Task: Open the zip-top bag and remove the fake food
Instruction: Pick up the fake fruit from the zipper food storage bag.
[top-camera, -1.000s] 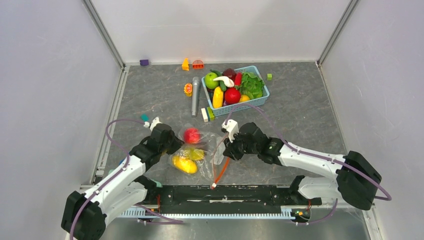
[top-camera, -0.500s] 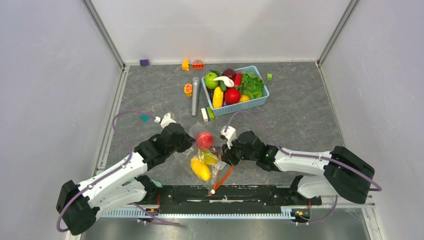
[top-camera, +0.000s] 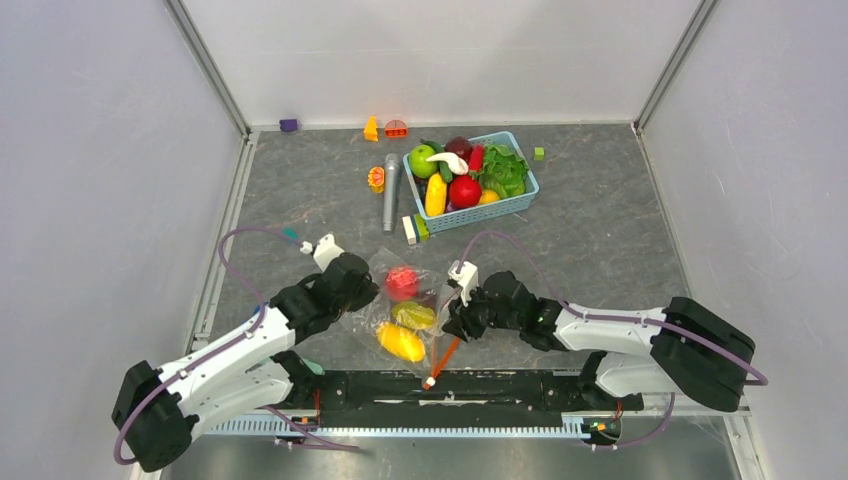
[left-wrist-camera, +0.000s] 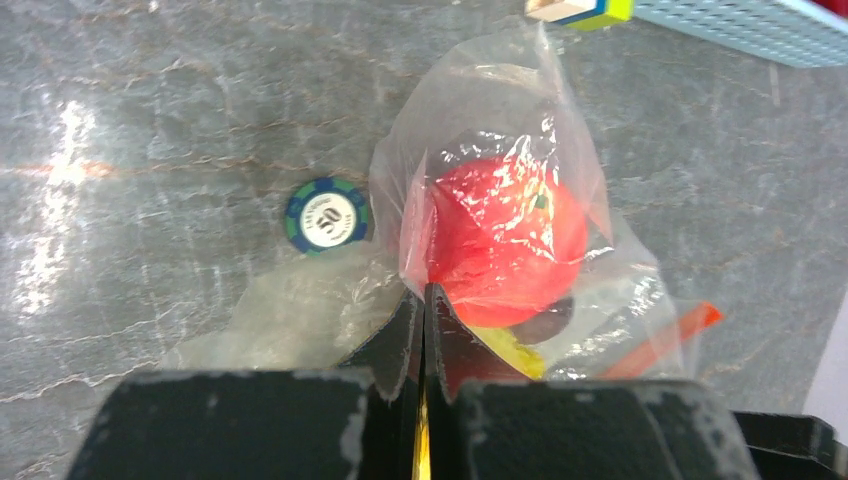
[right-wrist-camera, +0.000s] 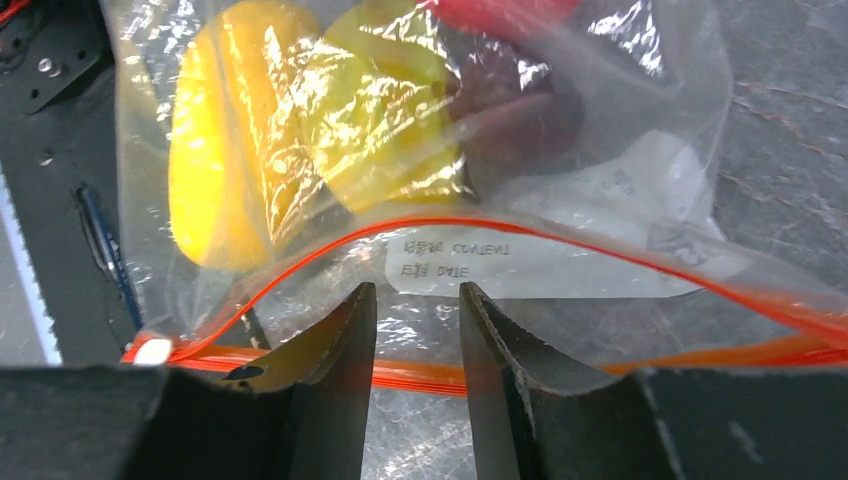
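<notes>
Your left tool (left-wrist-camera: 424, 300) was pressed flat on a fold of clear film at the closed end of the zip-top bag (left-wrist-camera: 480, 110), with nothing but plastic between its fingers. Just past those tips the red fruit (left-wrist-camera: 505, 240) bulged against the film. A blue-green poker chip (left-wrist-camera: 326, 216) lay on the table (left-wrist-camera: 150, 120) just beside the bag.

Your right tool (right-wrist-camera: 418, 300) stood narrow at the mouth end, its jaws a little apart. One track of the orange-red zip strip (right-wrist-camera: 620, 262) arched away beyond the tips and the other ran straight across the gap, so the mouth was already parted there. Neither track looked gripped. Beyond the strip, inside the bag, sat the yellow mango-like piece (right-wrist-camera: 215, 150), a yellow-green piece (right-wrist-camera: 390, 110) and the dark maroon piece (right-wrist-camera: 520, 110).

From above, the bag lay on the table between your two arms, near their bases and well apart from the light-blue basket (top-camera: 520, 200).

I judged the step in hand to be taking hold of one lip to widen the mouth. To do it well, you needed to close on the arched track alone, because catching both would pinch the mouth shut again. Your left hold had to stay firm as the anchor, and the pull had to go across the strip, not along it
</notes>
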